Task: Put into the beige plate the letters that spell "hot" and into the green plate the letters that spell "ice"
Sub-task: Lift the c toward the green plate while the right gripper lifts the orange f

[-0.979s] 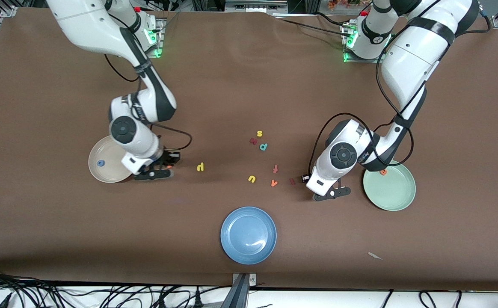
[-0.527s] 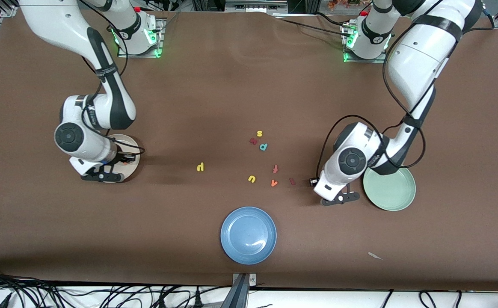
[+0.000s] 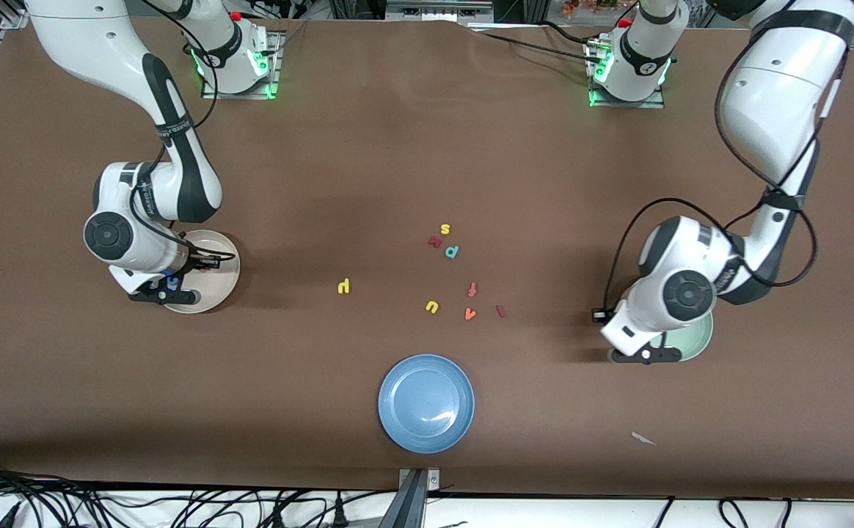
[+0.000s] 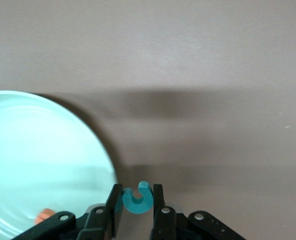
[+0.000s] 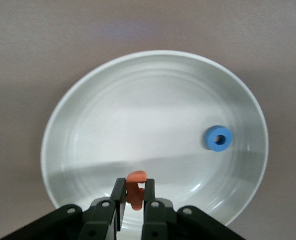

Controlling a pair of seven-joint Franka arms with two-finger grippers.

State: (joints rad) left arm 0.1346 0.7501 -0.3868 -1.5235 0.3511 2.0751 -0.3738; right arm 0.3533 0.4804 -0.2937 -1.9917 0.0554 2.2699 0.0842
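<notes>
Right fingers (image 5: 119,200) newly over a plate, left just short of one, both gripping letters.

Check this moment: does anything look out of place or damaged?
Only a small pale scrap lying on the table, toward the left arm's end and nearer the front camera than the green plate. It matches no letter or plate. Nothing looks damaged.

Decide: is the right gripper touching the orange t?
Touching. In the right wrist view the right gripper has its fingers shut on the orange t, over the beige plate.
</notes>
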